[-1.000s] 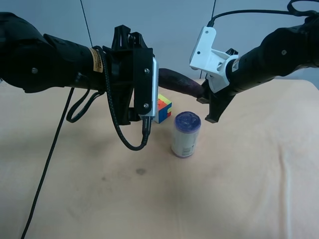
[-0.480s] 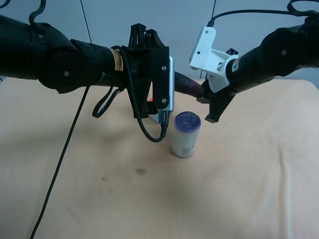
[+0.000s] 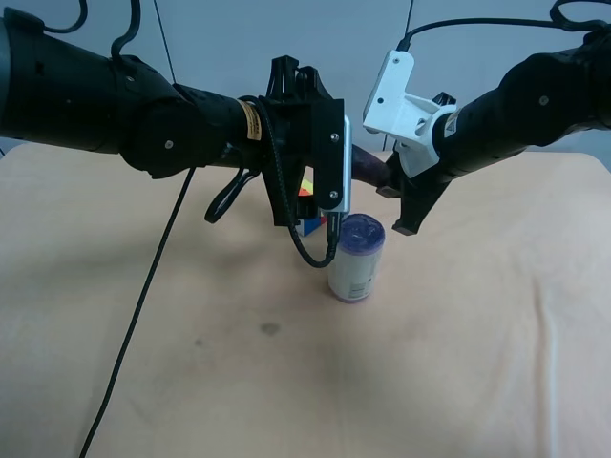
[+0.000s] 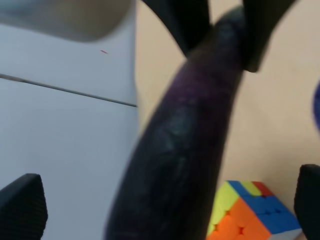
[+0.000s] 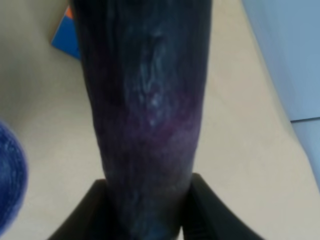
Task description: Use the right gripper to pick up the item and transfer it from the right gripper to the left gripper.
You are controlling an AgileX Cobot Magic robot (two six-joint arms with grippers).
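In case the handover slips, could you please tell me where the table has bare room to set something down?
The table between the can and the high camera is bare apart from faint stains, and so is the stretch toward that view's right. The middle is crowded: can and puzzle cube stand close beneath the eggplant.

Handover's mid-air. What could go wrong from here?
1. The left gripper is open around the eggplant, not touching it. If the right gripper releases first, the eggplant likely drops near the purple-lidded can.
2. The right gripper pinches only one end, so an off-centre close could lever the eggplant loose.
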